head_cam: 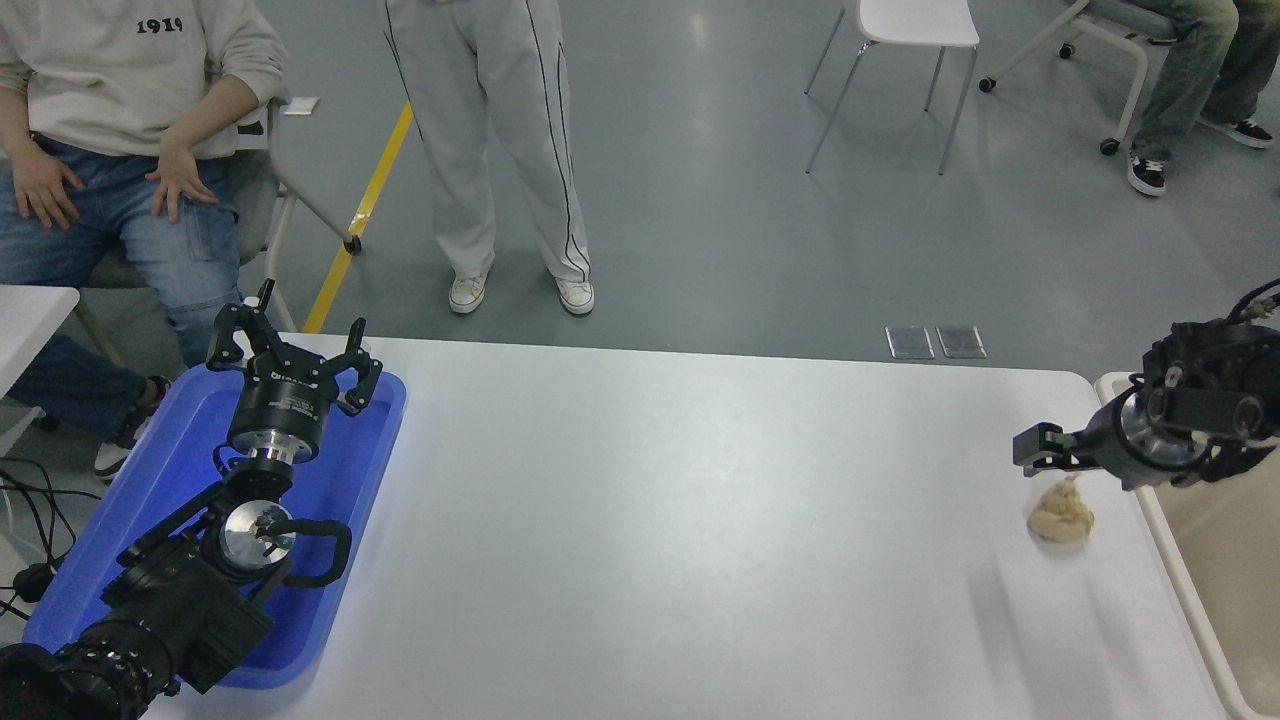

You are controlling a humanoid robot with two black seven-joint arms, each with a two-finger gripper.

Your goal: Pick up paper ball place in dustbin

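Tan paper ball point(1061, 517) lies ungrasped on desk point(680, 520), just below right gripper point(1040, 460); fingers open. Pickup and dustbin point(1165, 545) drop remain.

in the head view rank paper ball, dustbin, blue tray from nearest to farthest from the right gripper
From the right gripper, at the table's right end:
1. paper ball, on the table just below it in the picture.
2. dustbin, off the table's right edge, past the ball.
3. blue tray, far across at the left end, under the parked left gripper.
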